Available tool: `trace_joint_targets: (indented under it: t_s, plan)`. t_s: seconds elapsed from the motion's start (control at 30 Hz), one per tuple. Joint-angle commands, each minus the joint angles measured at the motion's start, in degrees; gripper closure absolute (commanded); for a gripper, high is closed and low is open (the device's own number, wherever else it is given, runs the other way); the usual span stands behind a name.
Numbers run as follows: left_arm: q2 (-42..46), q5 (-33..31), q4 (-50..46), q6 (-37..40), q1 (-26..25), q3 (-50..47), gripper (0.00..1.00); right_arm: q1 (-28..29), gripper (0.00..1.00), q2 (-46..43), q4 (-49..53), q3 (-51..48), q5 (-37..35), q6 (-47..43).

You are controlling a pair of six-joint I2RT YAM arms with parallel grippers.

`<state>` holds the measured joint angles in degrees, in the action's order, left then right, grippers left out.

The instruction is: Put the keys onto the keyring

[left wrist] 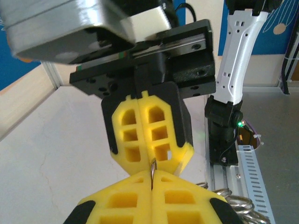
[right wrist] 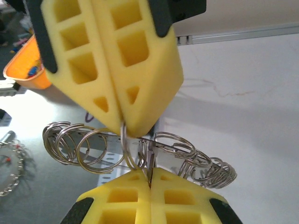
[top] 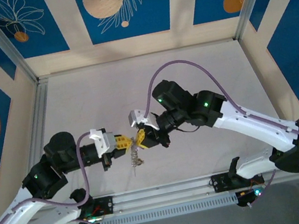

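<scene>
1. The right claw [right wrist: 150, 175] is closed tight. Its yellow pads meet on a thin flat silvery piece, seen edge-on, that looks like a key, and it stands up from between the tips.
2. The left claw [right wrist: 124, 122] faces it tip to tip, almost touching. It too is closed and pinches a loop of the keyring.
3. So the left claw holds the keyring. It is a tangle of linked split rings that fans out to either side of the two grips, and the rest sags below.
4. From above, the bunch hangs in the air over the near middle of the table [top: 200, 68], just ahead of the rail [top: 164, 193]. Its lower end dangles towards the table top.
5. Further out, the right wrist view shows a beaded chain [right wrist: 11, 170] lying on a grey surface and an orange bin [right wrist: 23, 70] behind it. Both are well apart from the claws.
6. Progress, as we judge it: the keyring is picked up and a key seems to be held at its loops, which looks like threading the key on.
7. The right claw seems to hold a key, and we cannot tell whether another already hangs in the tangle.
8. Left to do, we think: get this key on, then fetch any other key and thread it on. That is most of the job.
</scene>
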<state>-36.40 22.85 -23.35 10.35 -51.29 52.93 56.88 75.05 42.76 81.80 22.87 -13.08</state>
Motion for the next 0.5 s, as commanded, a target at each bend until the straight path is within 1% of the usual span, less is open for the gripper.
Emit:
trace_joint_targets:
  t_s: [0.0,0.23,0.47]
  plan:
    - [1.0,2.1,9.2,-2.0,0.0,-0.5,1.00,-0.6,1.00,2.2,1.9,3.2,7.2,2.0]
    - [3.1,3.0,13.3,-3.7,0.0,-3.3,1.00,-1.9,1.00,5.2,4.7,7.4,10.7,3.3]
    - [3.7,4.1,14.0,-4.4,0.0,-4.2,1.00,-2.1,1.00,4.3,0.1,6.9,14.3,4.8]
